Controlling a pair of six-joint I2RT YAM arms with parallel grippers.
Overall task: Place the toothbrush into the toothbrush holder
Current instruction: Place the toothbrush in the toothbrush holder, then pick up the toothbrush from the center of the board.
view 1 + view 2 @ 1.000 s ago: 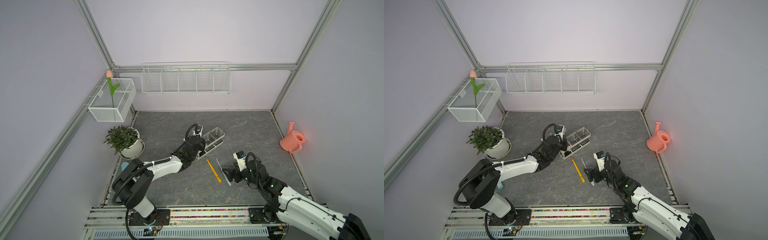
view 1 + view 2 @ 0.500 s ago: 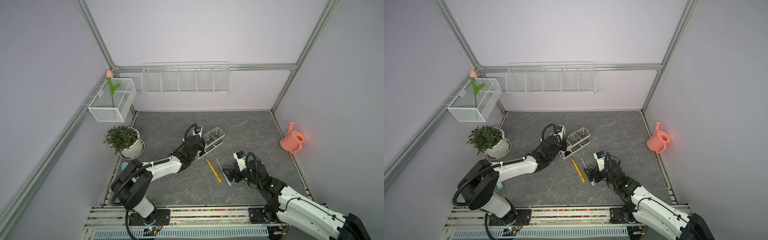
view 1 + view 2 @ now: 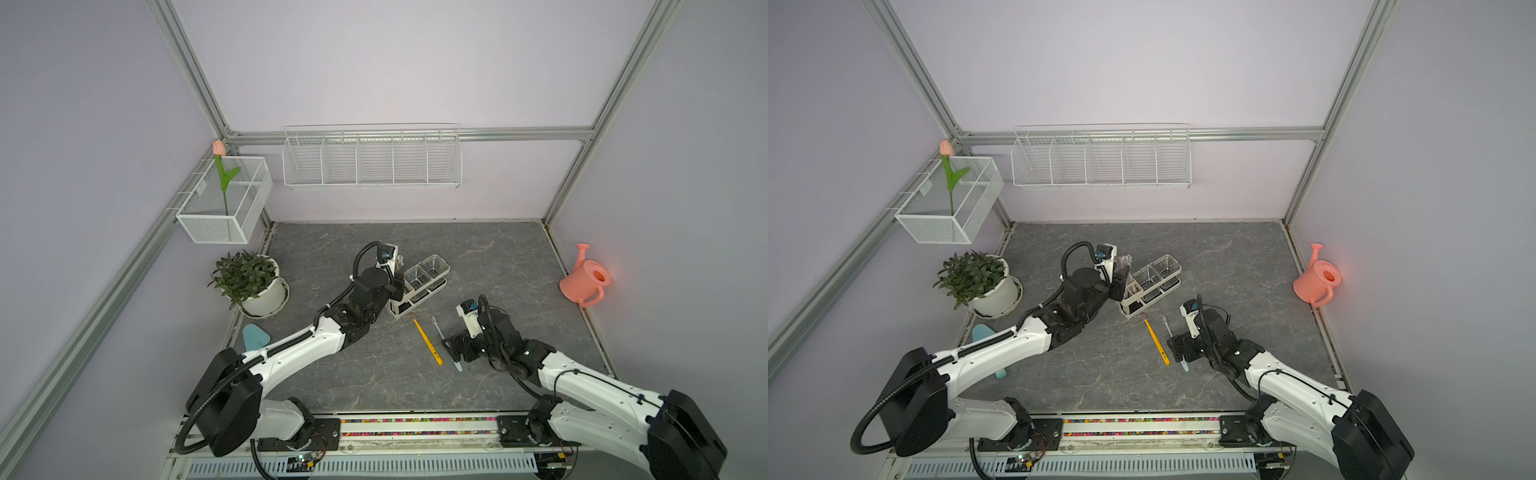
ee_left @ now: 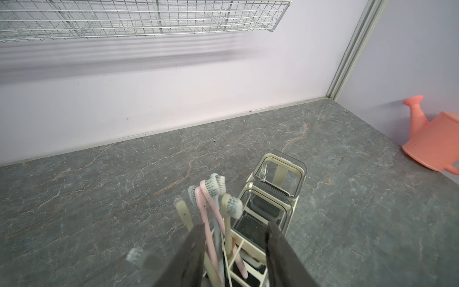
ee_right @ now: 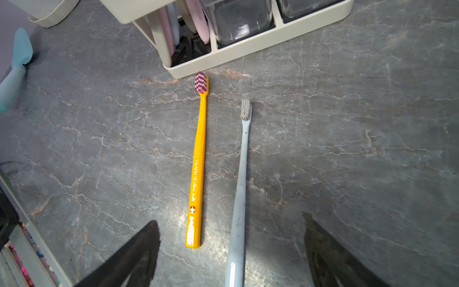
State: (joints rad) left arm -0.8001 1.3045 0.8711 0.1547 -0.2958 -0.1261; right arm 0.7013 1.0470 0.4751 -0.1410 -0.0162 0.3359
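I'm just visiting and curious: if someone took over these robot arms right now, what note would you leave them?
Left gripper: open, jaws around toothbrushes standing in the toothbrush holder's end compartment.
Right gripper: open, jaws either side of the grey toothbrush's handle.
Done: several brushes are in the holder.
Left: the grey toothbrush and the yellow toothbrush lie on the table beside the holder; both need placing.

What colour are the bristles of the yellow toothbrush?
The bristles are striped dark pink and white; the right wrist view shows them best.
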